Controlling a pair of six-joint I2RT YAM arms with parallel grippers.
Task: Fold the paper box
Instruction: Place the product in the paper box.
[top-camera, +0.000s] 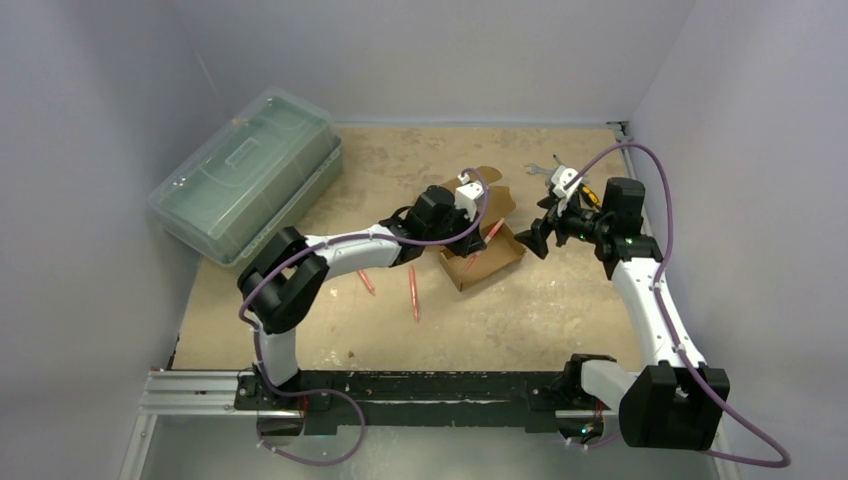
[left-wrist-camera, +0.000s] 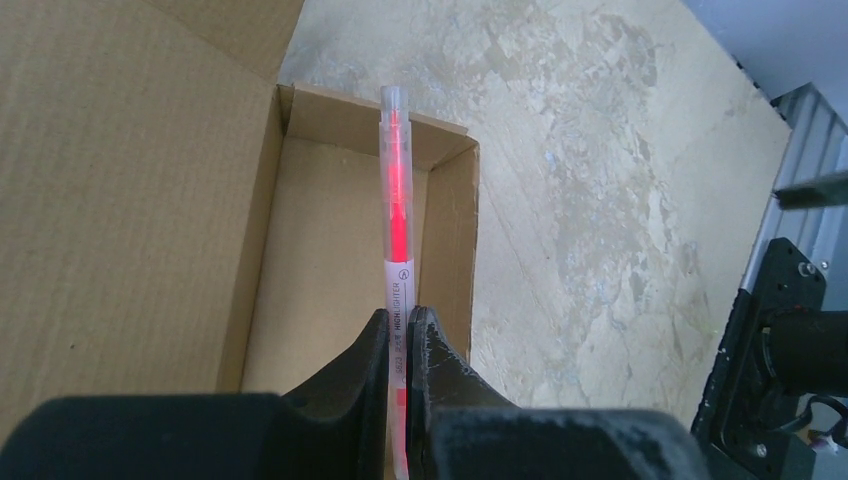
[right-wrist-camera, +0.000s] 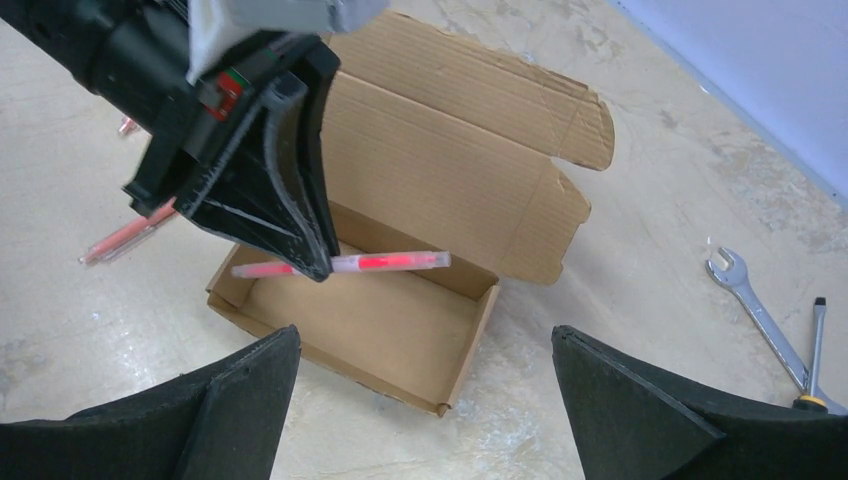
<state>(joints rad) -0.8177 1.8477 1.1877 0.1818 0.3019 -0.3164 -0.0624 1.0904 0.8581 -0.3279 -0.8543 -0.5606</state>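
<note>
The paper box (top-camera: 490, 262) is a brown cardboard tray on the table, its lid (right-wrist-camera: 450, 150) lying open behind it. My left gripper (left-wrist-camera: 402, 330) is shut on a red highlighter (left-wrist-camera: 397, 180) and holds it level just above the tray's inside (left-wrist-camera: 320, 270). In the right wrist view the highlighter (right-wrist-camera: 390, 262) spans the box (right-wrist-camera: 380, 330) near its back wall, pinched by the left gripper (right-wrist-camera: 312, 262). My right gripper (right-wrist-camera: 425, 332) hangs open right of the box, nothing between its fingers. From above, the left gripper (top-camera: 468, 238) is over the box and the right gripper (top-camera: 535, 240) beside it.
A large translucent green case (top-camera: 245, 170) stands at the back left. Two more red pens (top-camera: 413, 292) (top-camera: 366, 281) lie on the table in front of the left arm. A wrench (right-wrist-camera: 755, 310) and a screwdriver (right-wrist-camera: 815, 350) lie at the back right.
</note>
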